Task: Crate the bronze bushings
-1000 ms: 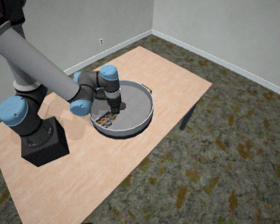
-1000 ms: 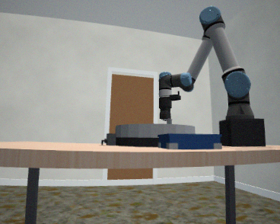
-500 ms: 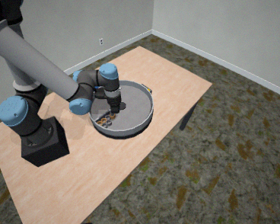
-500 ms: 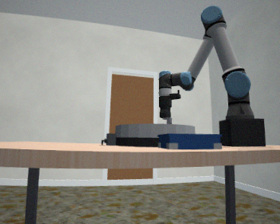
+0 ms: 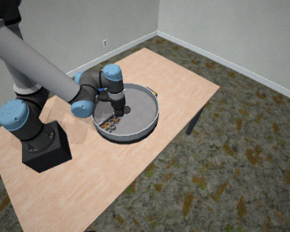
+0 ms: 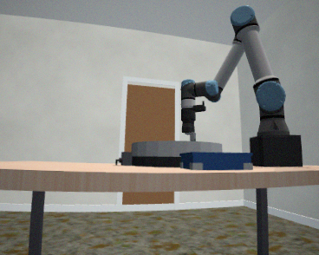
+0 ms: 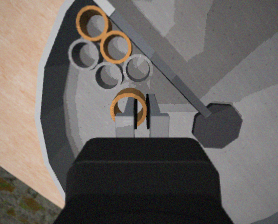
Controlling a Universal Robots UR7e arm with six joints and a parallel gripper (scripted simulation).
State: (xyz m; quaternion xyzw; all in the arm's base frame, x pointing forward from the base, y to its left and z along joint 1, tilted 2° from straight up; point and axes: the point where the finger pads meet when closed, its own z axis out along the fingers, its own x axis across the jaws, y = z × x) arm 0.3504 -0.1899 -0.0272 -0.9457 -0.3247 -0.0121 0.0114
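Over the turning table [image 5: 126, 136] [image 6: 163, 148] [image 7: 43, 95], one bronze bushing is pinched by its wall.
In the wrist view, the gripper [image 5: 118, 116] [image 6: 192, 137] [image 7: 141, 104] has one finger inside the held bronze bushing [image 7: 114, 106] and one outside, probably because a wall suits its narrow stroke; two other bronze bushings [image 7: 79, 29] [image 7: 103, 47] lie near three steel bushings [image 7: 71, 56] [image 7: 97, 79] [image 7: 149, 72], which should stay. From the top, the arm partly hides the crate [image 5: 101, 89] [image 6: 217, 160]. The exterior view shows it beside the turning table, presumably for a short carry; the wall hides the bushings.
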